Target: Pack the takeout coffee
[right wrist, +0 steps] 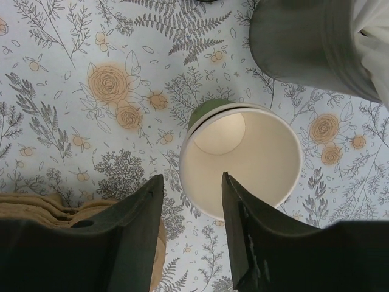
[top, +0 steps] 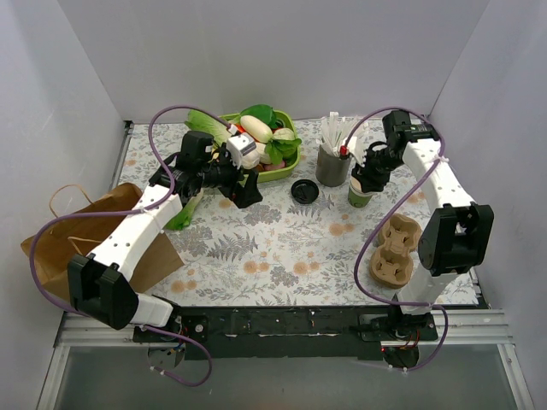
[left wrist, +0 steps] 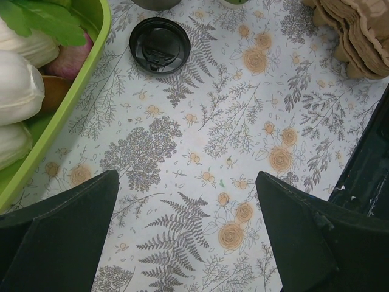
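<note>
1. Fingers (right wrist: pixel 137 231) of the right gripper (right wrist: pixel 191 178) stand partly apart at the near rim of the green paper cup (right wrist: pixel 255 164). One is outside its wall and the other over its mouth; I cannot tell whether either touches it. Those of the left gripper (left wrist: pixel 185 182) are spread wide above the bare table (top: pixel 273 248), holding nothing.
2. Flower-and-fern print covers the table, which bears everything else.
3. At the left edge lies the brown paper bag (top: pixel 60 248), partly hidden by the left arm.
4. On the far side, left of middle, sits the green tray (left wrist: pixel 102 27), filled with vegetables, just beyond the left gripper.
5. Near the right edge lies a stack of cardboard cup carriers (top: pixel 391 254), beside the right arm.
6. Upright on the far side stands the grey holder (top: pixel 331 168), with wrapped straws in it.
7. Just right of that holder stands the green paper cup, upright and lidless, its cream inside showing, under the right gripper.
8. Flat on the table lies the black lid (left wrist: pixel 160 45), between tray and holder, apart from the cup.
</note>
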Controlling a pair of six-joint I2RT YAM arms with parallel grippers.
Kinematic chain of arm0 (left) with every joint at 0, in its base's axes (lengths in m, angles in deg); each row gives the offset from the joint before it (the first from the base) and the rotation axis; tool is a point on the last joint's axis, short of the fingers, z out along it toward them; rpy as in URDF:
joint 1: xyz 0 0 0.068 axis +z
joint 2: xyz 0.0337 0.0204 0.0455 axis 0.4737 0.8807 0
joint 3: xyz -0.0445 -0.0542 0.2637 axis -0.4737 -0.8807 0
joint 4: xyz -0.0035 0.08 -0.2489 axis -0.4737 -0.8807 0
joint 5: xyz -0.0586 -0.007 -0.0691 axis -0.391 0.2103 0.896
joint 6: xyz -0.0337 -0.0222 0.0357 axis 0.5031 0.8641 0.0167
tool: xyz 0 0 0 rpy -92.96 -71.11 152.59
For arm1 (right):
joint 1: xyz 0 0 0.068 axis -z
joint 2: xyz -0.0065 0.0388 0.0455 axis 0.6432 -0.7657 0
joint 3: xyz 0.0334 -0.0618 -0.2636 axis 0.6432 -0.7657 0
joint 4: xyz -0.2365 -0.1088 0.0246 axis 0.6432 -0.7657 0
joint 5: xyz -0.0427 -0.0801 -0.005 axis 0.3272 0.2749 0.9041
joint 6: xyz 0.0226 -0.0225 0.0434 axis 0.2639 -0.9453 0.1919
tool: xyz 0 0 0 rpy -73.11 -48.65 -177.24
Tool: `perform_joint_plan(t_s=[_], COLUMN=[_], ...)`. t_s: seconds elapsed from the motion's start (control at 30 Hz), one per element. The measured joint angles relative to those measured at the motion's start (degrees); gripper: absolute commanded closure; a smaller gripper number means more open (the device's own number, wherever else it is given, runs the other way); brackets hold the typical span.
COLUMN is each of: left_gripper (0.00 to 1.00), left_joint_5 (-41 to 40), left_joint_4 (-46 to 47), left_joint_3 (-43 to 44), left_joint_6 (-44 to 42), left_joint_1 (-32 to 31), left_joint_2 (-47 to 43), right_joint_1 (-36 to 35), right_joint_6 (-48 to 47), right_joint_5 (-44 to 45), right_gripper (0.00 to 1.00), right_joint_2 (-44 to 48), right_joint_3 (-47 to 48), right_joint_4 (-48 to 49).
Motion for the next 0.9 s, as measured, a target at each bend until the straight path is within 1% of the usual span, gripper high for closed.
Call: perform_joint_plan(t_s=[0.2,0.33,0.5,0.63,0.7,0.8,0.83,0.9], left_gripper=[0.02,0.02,0.02,0.02,0.02,0.02,0.02,0.02], left_joint_5=[-0.3,-0.3,-0.3,-0.4,-0.5,-0.5,-0.5,-0.5], left_joint_4=[0.0,0.0,0.0,0.3,0.3,0.4,0.4,0.4], left_joint_3=[-0.6,-0.6,-0.7,-1.4,-1.9,-2.1,-2.1,-2.1], left_joint_6=[-0.2,-0.2,-0.2,-0.2,-0.2,-0.2,-0.2,-0.2], left_joint_1=[0.0,0.0,0.0,0.0,0.0,0.0,0.0,0.0], left_joint_2=[0.0,0.0,0.0,0.0,0.0,0.0,0.0,0.0], right_joint_1=[-0.5,-0.5,-0.6,-0.6,-0.6,-0.6,-0.6,-0.6], right_joint_6=[-1.7,-2.3,-2.4,-2.4,-2.3,-2.3,-2.3,-2.2], right_joint_5=[0.9,1.7,2.2,2.7,3.0,3.3,3.3,3.4], right_gripper=[0.53,0.59,0.62,0.69,0.71,0.82,0.89,0.94], right_joint_2=[-1.8,-2.3,-2.8,-3.5,-3.9,-4.0,-4.0,-4.0], right_joint_3=[0.0,-0.2,-0.2,-0.2,-0.2,-0.2,-0.2,-0.2], right_joint_4=[-0.4,-0.5,-0.5,-0.5,-0.6,-0.7,-0.7,-0.7])
